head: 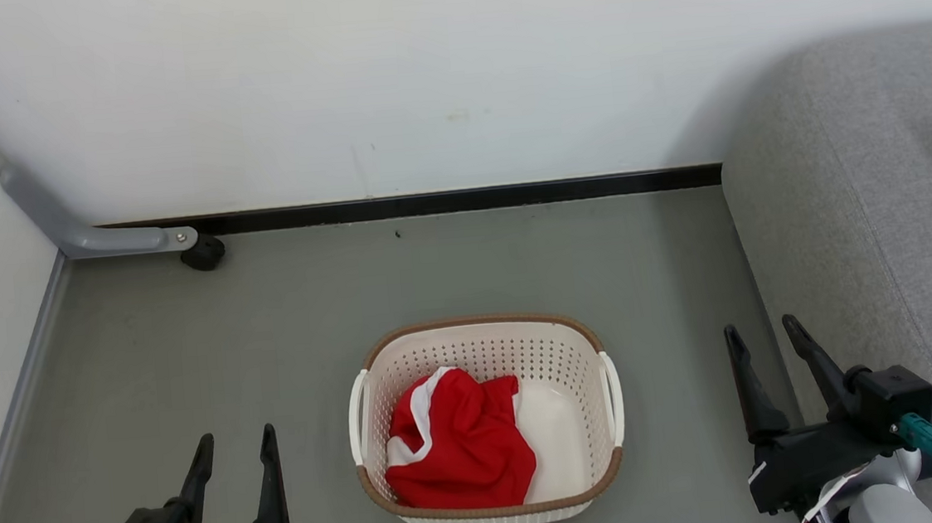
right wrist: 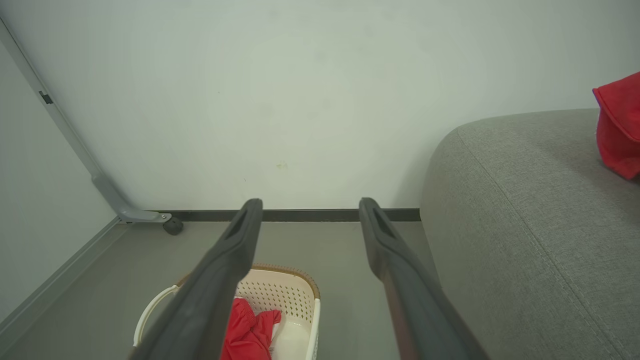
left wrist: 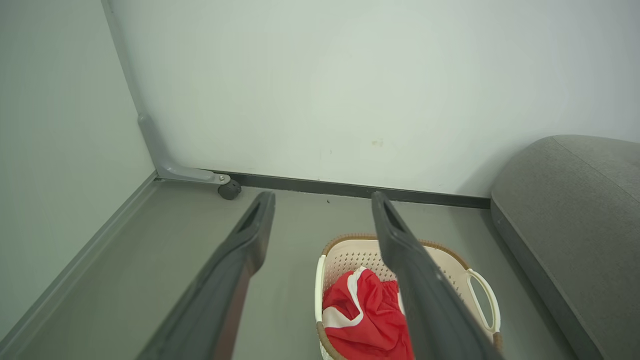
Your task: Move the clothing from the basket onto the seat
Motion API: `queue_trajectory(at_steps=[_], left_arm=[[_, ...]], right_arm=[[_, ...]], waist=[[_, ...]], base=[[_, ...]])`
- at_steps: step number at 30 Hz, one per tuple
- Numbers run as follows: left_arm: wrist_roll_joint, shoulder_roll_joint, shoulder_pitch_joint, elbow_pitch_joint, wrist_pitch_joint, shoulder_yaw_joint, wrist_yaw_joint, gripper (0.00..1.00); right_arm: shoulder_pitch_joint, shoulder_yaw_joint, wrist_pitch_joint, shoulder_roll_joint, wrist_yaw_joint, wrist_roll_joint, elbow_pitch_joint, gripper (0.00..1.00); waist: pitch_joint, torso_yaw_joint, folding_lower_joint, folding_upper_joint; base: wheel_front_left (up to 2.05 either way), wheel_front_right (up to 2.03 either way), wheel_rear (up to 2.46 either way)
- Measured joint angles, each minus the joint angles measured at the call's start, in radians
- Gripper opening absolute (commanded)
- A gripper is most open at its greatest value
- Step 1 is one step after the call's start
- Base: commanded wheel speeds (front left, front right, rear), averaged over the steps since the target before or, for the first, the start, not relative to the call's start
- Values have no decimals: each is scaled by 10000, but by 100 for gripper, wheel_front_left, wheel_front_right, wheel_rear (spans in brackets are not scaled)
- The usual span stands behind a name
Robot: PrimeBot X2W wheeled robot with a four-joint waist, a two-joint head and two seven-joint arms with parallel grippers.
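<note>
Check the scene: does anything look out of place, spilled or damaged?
Nothing stands out. The basket sits upright on the floor, a red garment bunched inside it, and another red piece lies on the grey seat.

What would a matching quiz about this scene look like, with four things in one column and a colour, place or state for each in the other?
Things:
1. clothing
2. basket
3. seat
4. left pincer

Descriptions:
a. cream, standing on the floor
b. grey fabric, at the right
c. open, holding nothing
d. red with white trim

Pairs: 1-d, 2-a, 3-b, 4-c
</note>
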Motion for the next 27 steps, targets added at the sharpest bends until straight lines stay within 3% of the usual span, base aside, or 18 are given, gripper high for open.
queue_trajectory(at_steps=[13, 27], left_arm=[[36, -447, -76, -148, 0, -291, -579, 100], [393, -562, -1662, 86, 0, -805, -968, 100]], right_arm=[[-544, 332, 0, 23, -205, -192, -709, 100], [-1807, 813, -2, 25, -627, -546, -1331, 100]], waist=[[1265, -227, 1, 1], [3178, -638, 2, 1]], base=[[0, 0, 0], [0, 0, 0]])
